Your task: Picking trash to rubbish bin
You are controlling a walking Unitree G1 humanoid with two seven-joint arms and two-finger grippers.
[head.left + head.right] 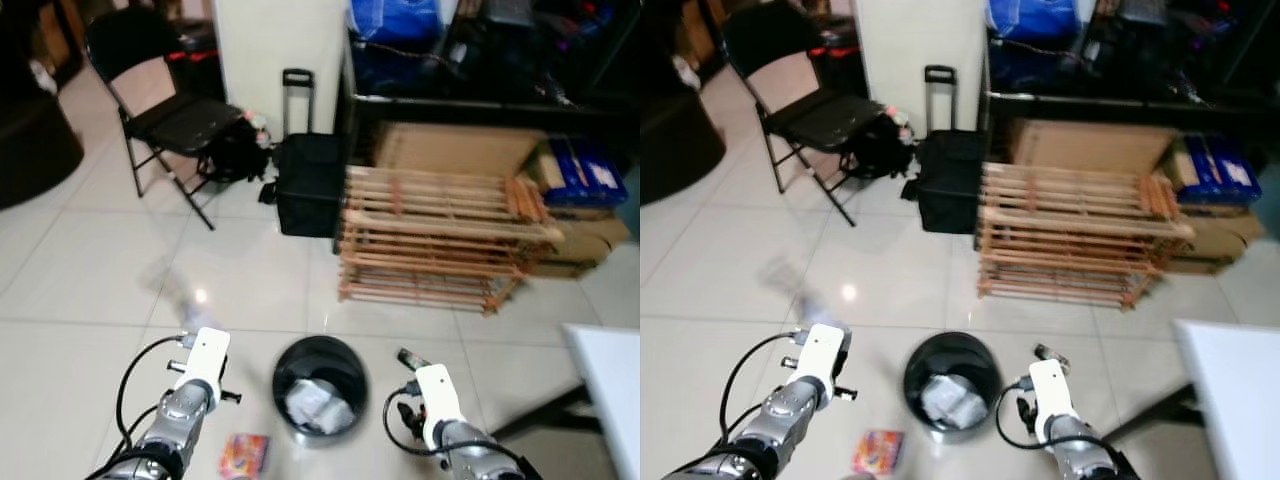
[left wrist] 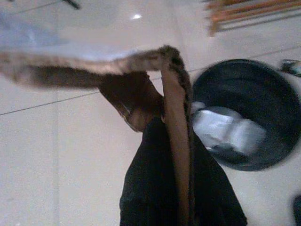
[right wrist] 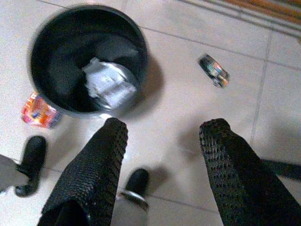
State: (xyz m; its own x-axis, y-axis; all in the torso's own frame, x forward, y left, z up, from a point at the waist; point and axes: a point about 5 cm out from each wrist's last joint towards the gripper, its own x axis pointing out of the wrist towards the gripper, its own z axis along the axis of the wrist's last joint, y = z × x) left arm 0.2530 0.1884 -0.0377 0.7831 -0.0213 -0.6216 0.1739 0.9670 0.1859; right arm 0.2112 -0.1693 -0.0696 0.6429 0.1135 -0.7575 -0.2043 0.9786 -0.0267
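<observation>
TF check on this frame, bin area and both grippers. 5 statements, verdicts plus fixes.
1. The black bin already has crumpled trash inside. True.
2. The right gripper is open, nothing between its fingers. True.
3. The colourful wrapper is inside the bin. False: it lies on the floor beside the bin, on the robot's left.
4. The left gripper is open and empty. False: it is shut on a brown piece of trash.
5. The folding chair lies tipped over. False: it stands upright, far behind the bin.
</observation>
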